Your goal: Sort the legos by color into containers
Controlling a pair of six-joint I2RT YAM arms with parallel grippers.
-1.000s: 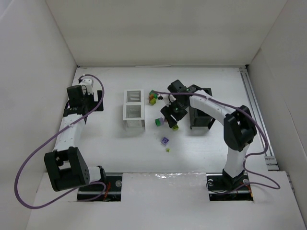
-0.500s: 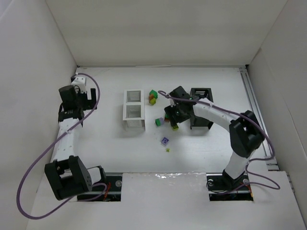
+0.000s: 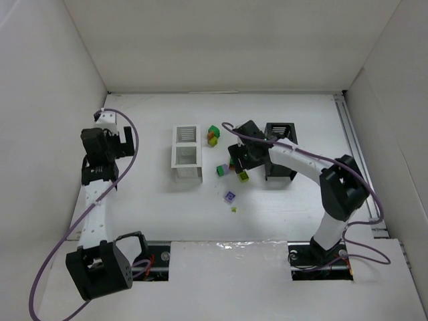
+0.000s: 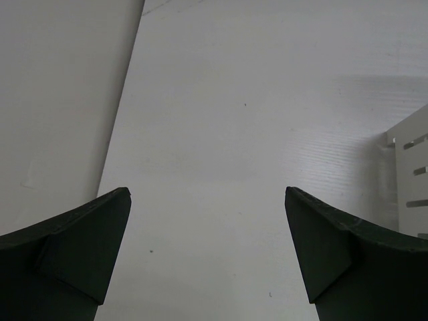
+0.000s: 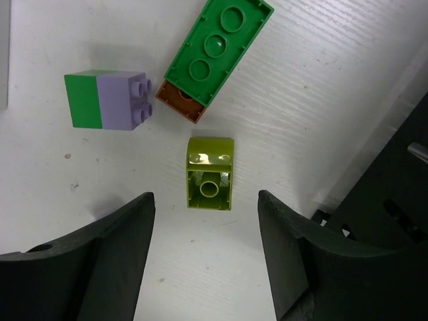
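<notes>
My right gripper point(image 3: 239, 164) is open, low over the legos between the white box point(image 3: 186, 152) and the black box point(image 3: 281, 162). In the right wrist view a yellow-green brick point(image 5: 210, 174) lies on its side just ahead of the open gripper point(image 5: 205, 195), level with the fingertips and untouched. Beyond it lie a long green brick point(image 5: 221, 47) stacked on an orange-brown one point(image 5: 179, 103), and a green-and-lavender brick point(image 5: 107, 100). My left gripper point(image 3: 101, 144) is open and empty by the left wall, as the left wrist view point(image 4: 207, 190) shows.
More legos lie loose: a green one point(image 3: 214, 130) and an orange-yellow one point(image 3: 212, 140) right of the white box, a purple one point(image 3: 230, 197) and a tiny yellow one point(image 3: 234, 209) nearer me. The black box's wall point(image 5: 394, 200) is close on the right gripper's right. A white box corner point(image 4: 409, 174) shows at the left wrist view's right edge.
The left arm has risen a little and moved slightly toward the left wall. The right gripper has settled lower over the yellow-green brick, still open.
</notes>
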